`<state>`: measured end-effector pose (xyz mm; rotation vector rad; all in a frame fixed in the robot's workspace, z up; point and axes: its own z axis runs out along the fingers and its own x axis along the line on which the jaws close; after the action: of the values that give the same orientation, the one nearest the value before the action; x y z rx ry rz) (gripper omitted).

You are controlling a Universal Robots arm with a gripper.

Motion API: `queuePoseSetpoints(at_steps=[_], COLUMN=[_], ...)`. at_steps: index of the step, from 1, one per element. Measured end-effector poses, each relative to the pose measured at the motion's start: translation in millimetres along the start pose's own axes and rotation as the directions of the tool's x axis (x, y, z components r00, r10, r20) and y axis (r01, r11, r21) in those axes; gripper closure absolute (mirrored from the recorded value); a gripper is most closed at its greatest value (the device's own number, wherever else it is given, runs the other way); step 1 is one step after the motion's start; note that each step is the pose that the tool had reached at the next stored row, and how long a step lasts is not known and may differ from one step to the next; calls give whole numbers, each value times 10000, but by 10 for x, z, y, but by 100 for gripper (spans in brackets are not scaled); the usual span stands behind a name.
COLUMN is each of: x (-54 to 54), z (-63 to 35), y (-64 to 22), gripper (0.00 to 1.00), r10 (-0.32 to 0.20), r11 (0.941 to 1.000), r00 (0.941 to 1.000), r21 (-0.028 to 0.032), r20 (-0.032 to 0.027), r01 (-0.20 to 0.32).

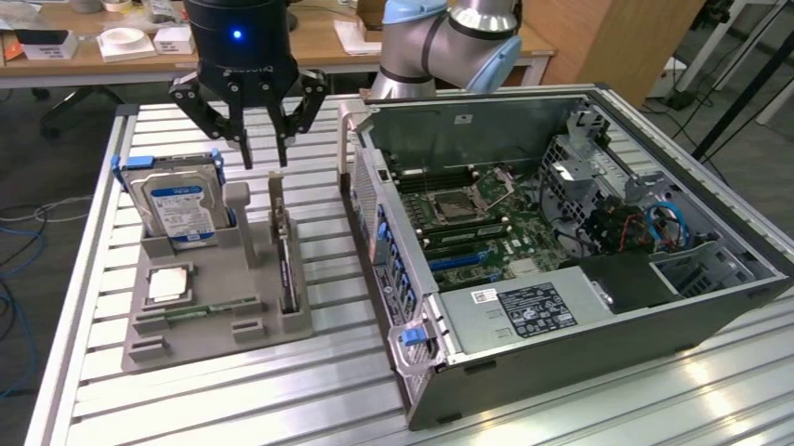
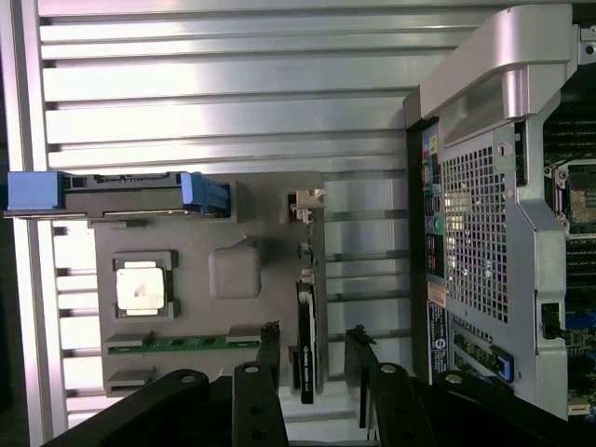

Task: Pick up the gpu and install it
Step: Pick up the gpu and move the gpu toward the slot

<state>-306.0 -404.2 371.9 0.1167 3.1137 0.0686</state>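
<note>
Right, my gripper [image 1: 264, 158] hangs with its fingers part open and nothing between them. It is above the grey fixture [image 1: 230, 279] that stands on the slatted table [image 1: 223, 400].

The gpu [image 1: 284, 251] stands on its thin edge in a slot along the side of that fixture nearest the open computer case [image 1: 397, 232]. It is seated there and has not been lifted. It lies straight below me. Its long axis runs along the fixture, from the far end under my fingertips toward the near edge of the table in the exterior view.

From the wrist view, my gripper [image 2: 314, 335] straddles the card. One finger [image 2: 270, 349] hovers to each side of the gpu [image 2: 304, 307], so my opening crosses its thin dimension and not its length. I judge that I am clear of it, hovering above and not touching.

The hard drive [image 1: 184, 209] with the blue-white label stands upright in the fixture on the exterior view's left. The processor [image 1: 167, 283] and the memory stick [image 1: 199, 311] are nearer that view's front. All three are well off my line.
</note>
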Motion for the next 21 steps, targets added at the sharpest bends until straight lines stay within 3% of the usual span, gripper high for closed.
queuePoseSetpoints(at_steps=[21], x=[-12], z=[-4], y=[-160], gripper=[58], r10=[0], r11=[10000], r00=[10000], r21=[0], r20=[-1], r01=[0])
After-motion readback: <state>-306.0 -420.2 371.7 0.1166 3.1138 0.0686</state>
